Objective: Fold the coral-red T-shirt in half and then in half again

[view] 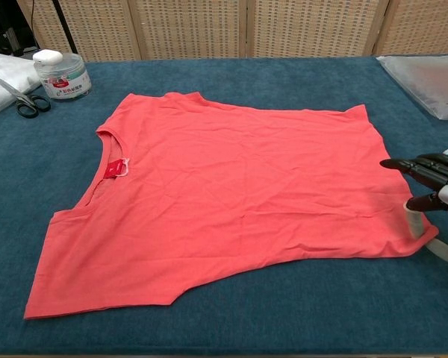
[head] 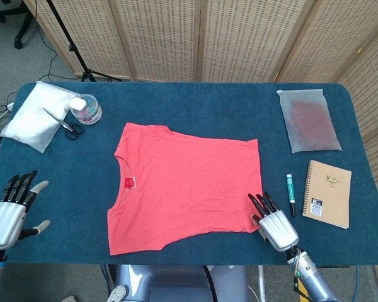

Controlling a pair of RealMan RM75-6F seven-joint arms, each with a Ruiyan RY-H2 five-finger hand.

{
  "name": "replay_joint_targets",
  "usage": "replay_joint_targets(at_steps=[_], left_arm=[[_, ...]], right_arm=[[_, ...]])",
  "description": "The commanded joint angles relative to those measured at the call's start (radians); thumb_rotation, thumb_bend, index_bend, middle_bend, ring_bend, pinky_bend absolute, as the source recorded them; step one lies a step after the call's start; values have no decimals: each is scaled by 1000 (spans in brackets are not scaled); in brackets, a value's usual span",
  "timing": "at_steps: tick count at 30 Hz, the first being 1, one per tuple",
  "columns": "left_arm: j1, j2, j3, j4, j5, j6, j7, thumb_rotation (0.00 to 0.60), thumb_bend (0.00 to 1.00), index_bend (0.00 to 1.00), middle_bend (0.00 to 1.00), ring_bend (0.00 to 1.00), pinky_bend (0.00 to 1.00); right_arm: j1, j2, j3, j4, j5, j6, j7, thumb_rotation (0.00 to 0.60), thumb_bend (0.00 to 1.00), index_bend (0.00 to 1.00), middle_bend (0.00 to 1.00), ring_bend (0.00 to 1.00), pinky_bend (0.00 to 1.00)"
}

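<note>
One hand, the right (head: 275,224), pinched the T-shirt (head: 186,182) hem while the left (head: 12,211) hung open; a thin grip risked slipping.

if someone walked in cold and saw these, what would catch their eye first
The coral-red T-shirt spread flat in the middle of the dark blue table stands out most. Next, the right hand at the shirt's near right corner, fingertips over the hem, and the left hand, fingers spread, at the table's near left edge, well clear of the shirt.
</note>
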Motion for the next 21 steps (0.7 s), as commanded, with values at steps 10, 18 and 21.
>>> replay_joint_targets(at_steps=[10,18,21], left_arm=[[-82,-271,143,399,341,100,-165,600,0,415,0,0,0],[-100,-349,175,481,355,75,-176,600,1,422,0,0,0],[-103,-374,190,503,355,63,-187,600,6,430,0,0,0]], right_arm=[[4,4,0,-10,9,-6,-8,600,483,559,0,0,0],[5,4,-1,-12,17,-11,-15,600,488,559,0,0,0],[6,3,0,-11,20,-13,-18,600,489,559,0,0,0]])
